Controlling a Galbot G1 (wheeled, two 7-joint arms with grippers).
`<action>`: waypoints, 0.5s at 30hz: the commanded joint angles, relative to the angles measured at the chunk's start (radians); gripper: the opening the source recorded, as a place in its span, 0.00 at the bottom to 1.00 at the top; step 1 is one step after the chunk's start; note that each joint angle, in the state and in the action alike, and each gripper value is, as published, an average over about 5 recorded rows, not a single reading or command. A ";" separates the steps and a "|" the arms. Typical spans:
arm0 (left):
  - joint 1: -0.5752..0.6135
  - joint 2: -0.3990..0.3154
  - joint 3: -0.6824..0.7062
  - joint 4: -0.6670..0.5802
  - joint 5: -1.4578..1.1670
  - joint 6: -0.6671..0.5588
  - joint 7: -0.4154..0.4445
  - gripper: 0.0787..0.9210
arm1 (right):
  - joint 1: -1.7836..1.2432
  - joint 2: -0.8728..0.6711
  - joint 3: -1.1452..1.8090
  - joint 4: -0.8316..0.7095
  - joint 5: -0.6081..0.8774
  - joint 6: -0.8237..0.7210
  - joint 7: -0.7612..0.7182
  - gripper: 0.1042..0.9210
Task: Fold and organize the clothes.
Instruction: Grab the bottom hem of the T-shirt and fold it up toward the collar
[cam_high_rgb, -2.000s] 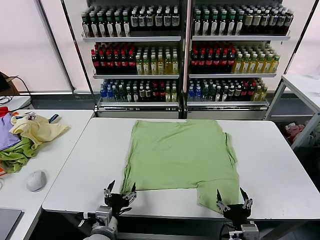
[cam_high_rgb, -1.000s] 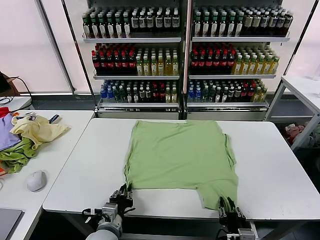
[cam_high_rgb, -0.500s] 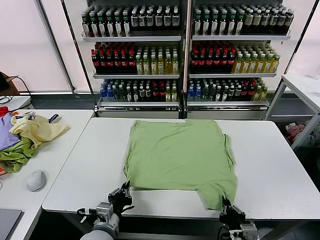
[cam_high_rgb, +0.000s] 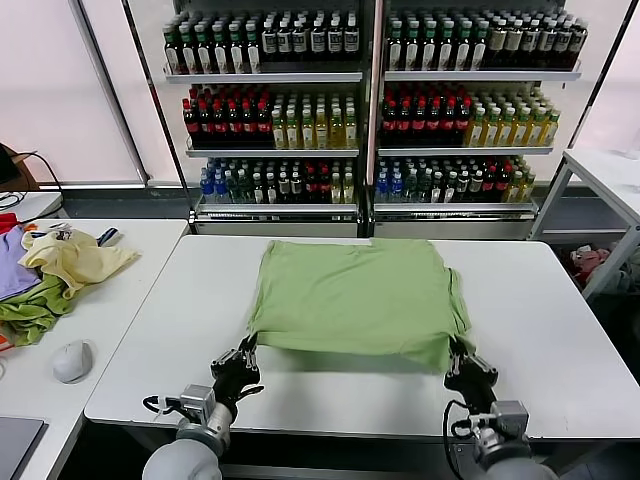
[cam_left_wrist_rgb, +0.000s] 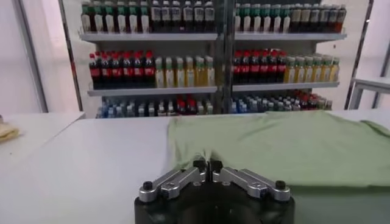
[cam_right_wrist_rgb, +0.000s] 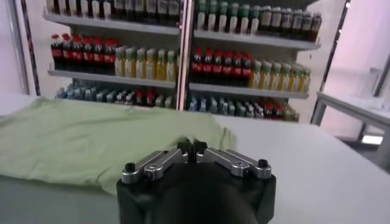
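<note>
Shirt (cam_high_rgb: 355, 300) is what the work turns on: a light green one, spread flat on the white table (cam_high_rgb: 560, 330) in front of the drinks shelves (cam_high_rgb: 370, 110), with its near edge lifted off the tabletop at both corners. No print or buttons show on the side facing up.

The left gripper (cam_high_rgb: 243, 352) has its fingers pinched shut on the near left corner of the shirt; its wrist view shows the two fingertips (cam_left_wrist_rgb: 200, 164) meeting with green cloth bunched between them. The right gripper (cam_high_rgb: 462, 358) is closed on the near right corner in the same way, and in its wrist view the tips (cam_right_wrist_rgb: 184, 146) are together with the fabric edge running into them, though how much cloth it has is hard to judge from there.

The step in hand looks like the first fold: both near corners are held and raised, ready to be carried away from the robot and laid over the far half. The next move calls for both arms to travel together at an even height, so the hem stays straight and taut, and to release only once the near edge lines up with the far edge.

A heap of other clothes (cam_high_rgb: 50, 275) and a computer mouse (cam_high_rgb: 72, 361) lie on the side table (cam_high_rgb: 130, 290) to the left, apart from the work.
</note>
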 joint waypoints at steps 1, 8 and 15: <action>-0.161 0.033 0.022 0.137 -0.040 -0.015 -0.006 0.03 | 0.229 -0.028 -0.065 -0.163 0.008 -0.003 -0.004 0.04; -0.245 0.033 0.079 0.225 -0.011 -0.009 -0.010 0.03 | 0.332 -0.018 -0.112 -0.270 -0.015 -0.022 -0.008 0.04; -0.324 0.031 0.125 0.308 0.030 0.005 -0.011 0.03 | 0.401 -0.009 -0.139 -0.355 -0.044 -0.029 -0.018 0.04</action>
